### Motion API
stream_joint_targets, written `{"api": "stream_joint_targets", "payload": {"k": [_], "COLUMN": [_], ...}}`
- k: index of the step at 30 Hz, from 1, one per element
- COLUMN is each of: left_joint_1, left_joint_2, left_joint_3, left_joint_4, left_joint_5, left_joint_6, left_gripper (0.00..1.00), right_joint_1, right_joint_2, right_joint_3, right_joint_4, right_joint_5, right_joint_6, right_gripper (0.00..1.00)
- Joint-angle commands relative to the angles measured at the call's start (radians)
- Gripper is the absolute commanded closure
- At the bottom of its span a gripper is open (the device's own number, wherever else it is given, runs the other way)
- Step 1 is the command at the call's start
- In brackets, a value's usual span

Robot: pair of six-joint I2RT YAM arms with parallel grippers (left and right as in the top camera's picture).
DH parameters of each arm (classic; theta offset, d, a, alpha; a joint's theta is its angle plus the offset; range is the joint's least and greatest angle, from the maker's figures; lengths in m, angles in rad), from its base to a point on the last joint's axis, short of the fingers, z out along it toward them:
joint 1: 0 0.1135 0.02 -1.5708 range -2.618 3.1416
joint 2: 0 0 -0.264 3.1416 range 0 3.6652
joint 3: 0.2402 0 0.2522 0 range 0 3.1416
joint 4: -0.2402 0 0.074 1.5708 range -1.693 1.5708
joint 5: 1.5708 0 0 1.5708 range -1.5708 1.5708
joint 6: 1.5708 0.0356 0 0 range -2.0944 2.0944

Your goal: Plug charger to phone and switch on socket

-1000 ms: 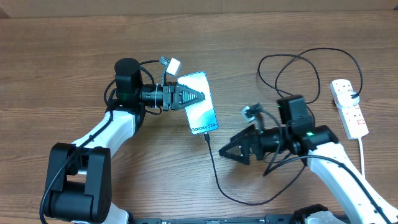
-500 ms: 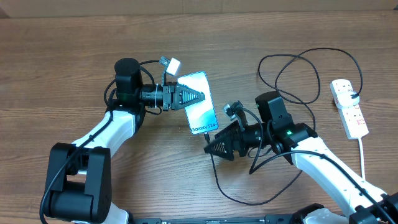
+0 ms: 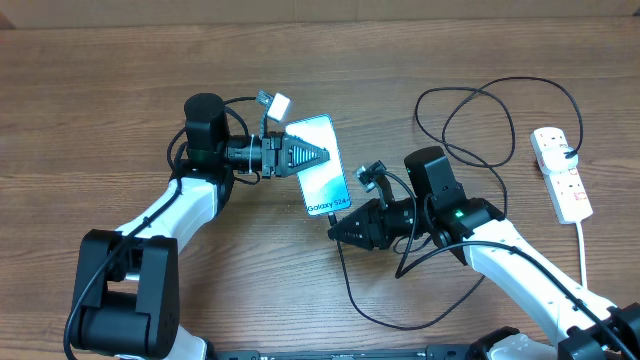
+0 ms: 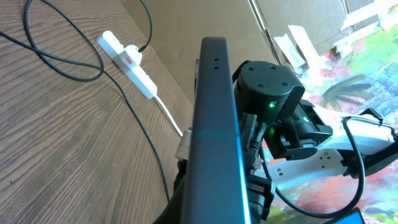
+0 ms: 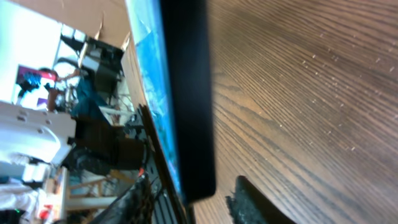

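Your left gripper [image 3: 318,156] is clamped on the phone [image 3: 328,186], gripping its upper-left edge; the screen faces the overhead camera, with the "Galaxy S24+" text at the phone's lower end; you cannot tell whether the phone touches the desk [image 3: 100,80]. In the left wrist view the phone [image 4: 214,124] shows edge-on, running straight out from the camera, with the right arm just beyond its far end.

Your right gripper [image 3: 340,228] sits right at the phone's lower corner, tips pointing at it; its jaws look nearly together from overhead, but you cannot tell whether they are closed on anything. The right wrist view gives the phone's dark edge [image 5: 186,93] close up and blurred dark fingertips [image 5: 249,199] just below it.

The charger [image 3: 347,285] has its free end at that same lower corner, by the right gripper's tips; whether the tip is in the port cannot be told; from there the cable drops toward the desk's near edge, curves under the right arm, loops wide at the far right and reaches the socket [image 3: 562,172].

The socket lies flat at the right edge of the desk, well apart from the phone; a red switch [image 4: 127,60] shows in the left wrist view; its white cord trails off the near end.
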Motion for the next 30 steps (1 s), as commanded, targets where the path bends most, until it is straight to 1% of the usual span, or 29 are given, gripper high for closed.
{"api": "stream_joint_targets", "payload": {"k": [1,4,9,13,16,17,30], "left_joint_1": [0.008,0.008,0.008,0.008,0.008,0.007,0.005], "left_joint_2": [-0.006,-0.006,-0.006,-0.006,-0.006,-0.006,-0.006], "left_joint_3": [0.000,0.000,0.000,0.000,0.000,0.000,0.000], "left_joint_4": [0.007,0.007,0.004,0.003,0.003,0.004,0.003], "left_joint_5": [0.006,0.008,0.010,0.010,0.014,0.018,0.101], "left_joint_6": [0.004,0.004,0.004,0.005,0.005,0.005,0.042], "left_gripper": [0.95,0.96,0.96,0.96,0.96,0.96,0.96], "right_joint_1": [0.005,0.005,0.005,0.005,0.005,0.005,0.004], "right_joint_2": [0.006,0.006,0.006,0.006,0.006,0.006,0.006], "right_joint_3": [0.000,0.000,0.000,0.000,0.000,0.000,0.001], "right_joint_4": [0.014,0.027,0.031,0.032,0.042,0.046,0.068], "right_joint_5": [0.000,0.000,0.000,0.000,0.000,0.000,0.000], "right_joint_6": [0.036,0.058,0.058,0.058,0.058,0.058,0.068], "right_gripper": [0.67,0.73,0.76,0.82,0.90,0.96,0.96]}}
